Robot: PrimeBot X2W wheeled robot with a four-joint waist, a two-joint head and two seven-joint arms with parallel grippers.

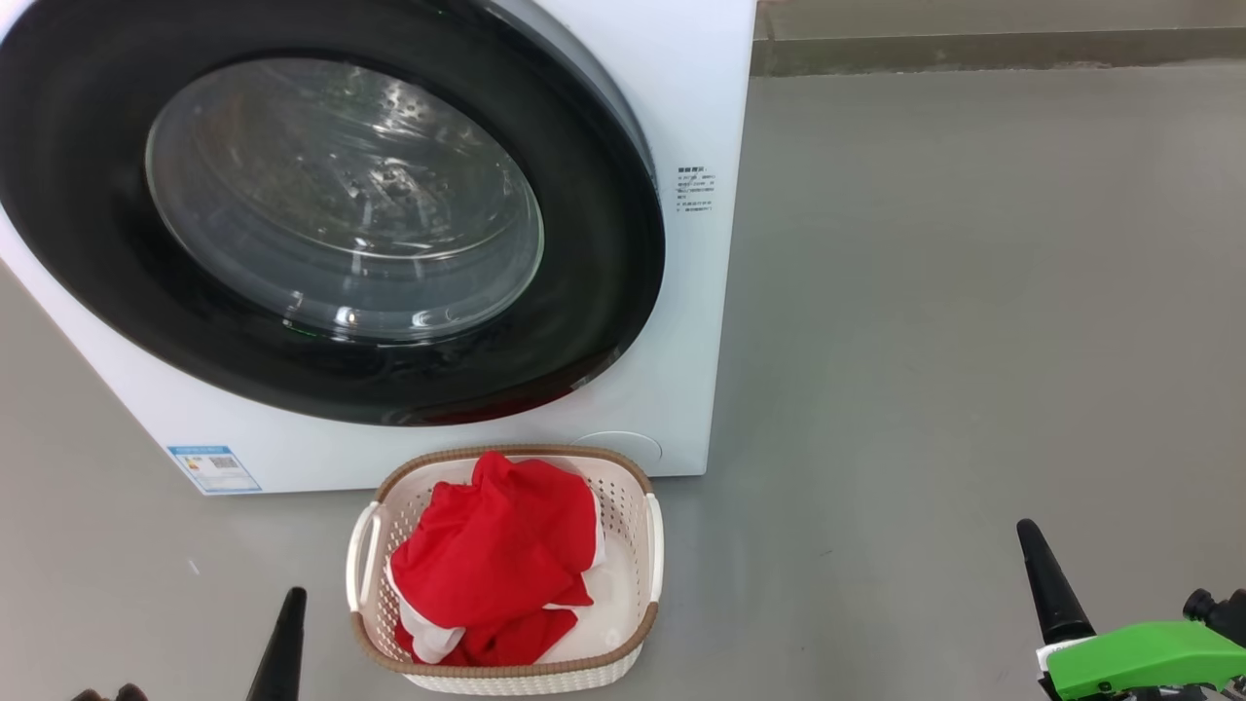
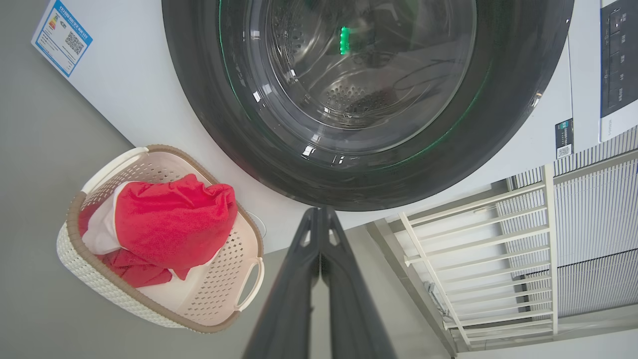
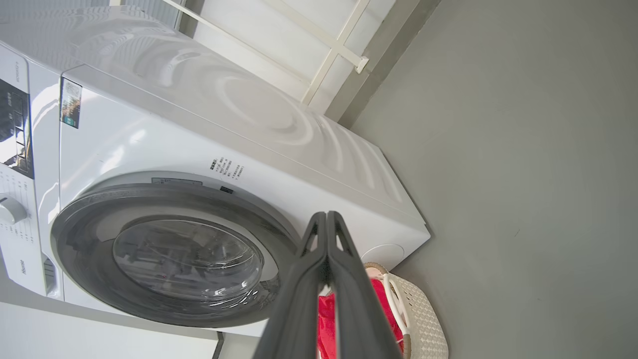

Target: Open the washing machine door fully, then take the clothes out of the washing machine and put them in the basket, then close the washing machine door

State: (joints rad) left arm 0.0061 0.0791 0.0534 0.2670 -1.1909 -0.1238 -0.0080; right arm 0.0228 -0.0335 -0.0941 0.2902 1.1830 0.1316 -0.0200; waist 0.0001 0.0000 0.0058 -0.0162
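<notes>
grey floor [image 1: 925,341] | left gripper [image 2: 321,212] clenched, empty | right gripper [image 3: 326,215] clenched, empty | basket [image 1: 516,452] between grippers, just ahead; clothes [image 1: 496,560] inside | door [image 1: 341,195] shut on washer [image 1: 696,97], beyond basket, ahead-left of right gripper
</notes>
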